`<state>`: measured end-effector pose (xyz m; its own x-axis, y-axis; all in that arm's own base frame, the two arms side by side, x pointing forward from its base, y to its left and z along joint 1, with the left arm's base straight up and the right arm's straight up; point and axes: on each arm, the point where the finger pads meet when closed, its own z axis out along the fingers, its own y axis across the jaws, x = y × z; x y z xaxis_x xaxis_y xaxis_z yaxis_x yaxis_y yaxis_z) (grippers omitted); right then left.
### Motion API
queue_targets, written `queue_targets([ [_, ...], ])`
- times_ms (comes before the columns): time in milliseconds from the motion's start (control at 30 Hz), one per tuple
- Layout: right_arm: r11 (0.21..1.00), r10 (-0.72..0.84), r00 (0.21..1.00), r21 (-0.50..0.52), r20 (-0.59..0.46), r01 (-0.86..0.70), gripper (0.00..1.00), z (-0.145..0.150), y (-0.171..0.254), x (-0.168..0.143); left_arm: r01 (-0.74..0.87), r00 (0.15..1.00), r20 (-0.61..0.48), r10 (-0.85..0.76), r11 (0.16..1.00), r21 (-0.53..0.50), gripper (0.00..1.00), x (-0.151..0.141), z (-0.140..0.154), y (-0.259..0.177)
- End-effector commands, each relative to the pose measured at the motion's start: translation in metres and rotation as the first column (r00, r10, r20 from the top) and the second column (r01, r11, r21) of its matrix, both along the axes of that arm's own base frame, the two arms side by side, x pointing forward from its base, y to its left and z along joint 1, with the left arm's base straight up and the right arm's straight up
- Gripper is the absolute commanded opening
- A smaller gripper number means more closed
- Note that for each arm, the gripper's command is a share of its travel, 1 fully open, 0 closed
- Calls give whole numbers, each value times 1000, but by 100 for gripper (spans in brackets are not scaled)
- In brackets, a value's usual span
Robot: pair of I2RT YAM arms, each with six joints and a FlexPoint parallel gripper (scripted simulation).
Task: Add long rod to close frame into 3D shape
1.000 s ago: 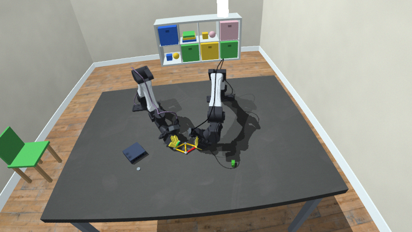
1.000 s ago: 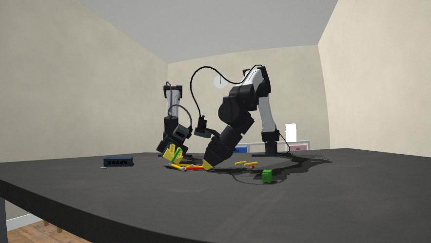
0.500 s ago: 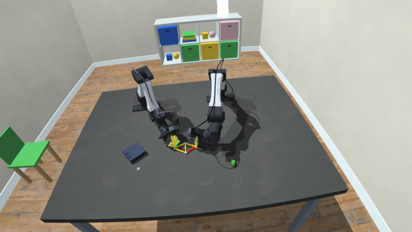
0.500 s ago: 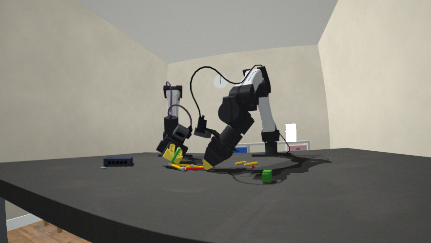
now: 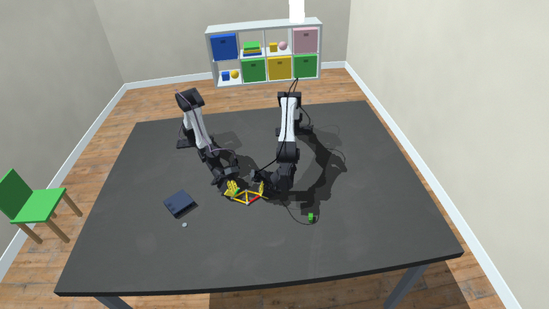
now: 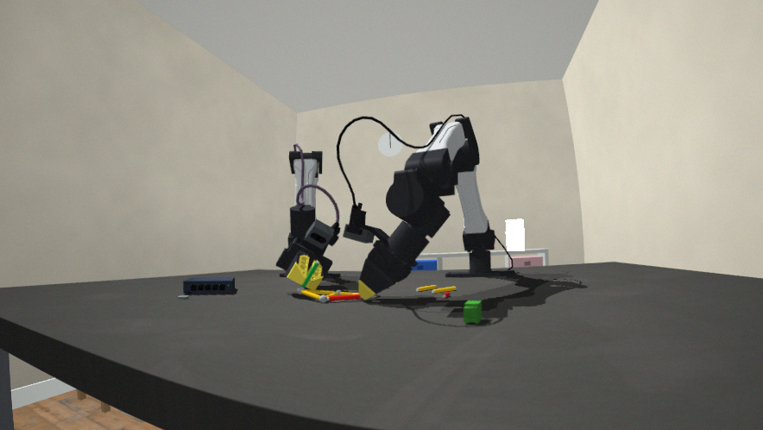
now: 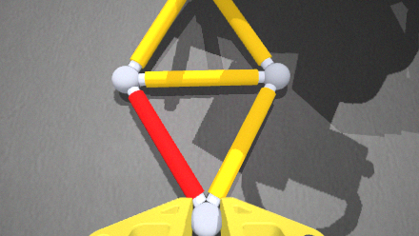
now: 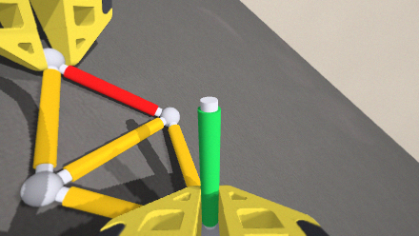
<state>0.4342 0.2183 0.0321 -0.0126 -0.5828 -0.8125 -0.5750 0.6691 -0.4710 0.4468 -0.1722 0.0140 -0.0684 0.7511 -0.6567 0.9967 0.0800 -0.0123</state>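
Well inside the tabletop's (image 5: 249, 245) (image 6: 374, 374) (image 7: 48, 143) (image 8: 286, 143) edges, the left claw (image 5: 261, 193) (image 6: 367, 294) (image 7: 206, 207) (image 8: 55, 68) pinches the frame's (image 5: 240, 200) (image 6: 344, 297) (image 7: 202, 78) (image 8: 114, 147) corner ball (image 7: 207, 221) (image 8: 54, 58), the right claw (image 5: 233, 192) (image 6: 307, 278) (image 8: 209, 195) a green rod (image 5: 236, 191) (image 6: 311, 273) (image 8: 209, 152).

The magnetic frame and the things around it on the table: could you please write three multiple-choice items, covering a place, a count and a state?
1. What lies beside the small pale disc?
A) The green block
B) The dark blue box
C) The bookshelf

2. How many rods joined in the frame are red?
A) One
B) Three
C) None

3. What is the state of the right end effector?
A) Wide open
B) Shut on a yellow rod
C) Shut on the green rod

1: B, since the top view shows the disc close by the box.
2: A, since one red rod joins four yellow ones.
3: C, since the right wrist view shows it pinched.
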Motion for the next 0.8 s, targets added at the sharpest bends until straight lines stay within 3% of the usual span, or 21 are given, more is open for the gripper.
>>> queue_targets([
  [0,1000,18,999,18,37,-18,0,10,5,1,28,994,111,-23,998,-50,0,13,52,-16],
  [200,1000,18,999,18,37,-18,0,10,5,1,14,996,84,-12,1000,-26,0,10,54,-15],
  [333,1000,18,999,18,37,-18,0,10,5,1,35,993,112,-28,997,-66,0,11,53,-14],
  [467,1000,18,999,18,37,-18,0,10,5,1,59,986,158,-45,995,-84,0,16,65,-22],
  [767,1000,18,999,18,37,-18,0,10,5,1,47,991,132,-36,996,-80,0,12,77,-32],
])
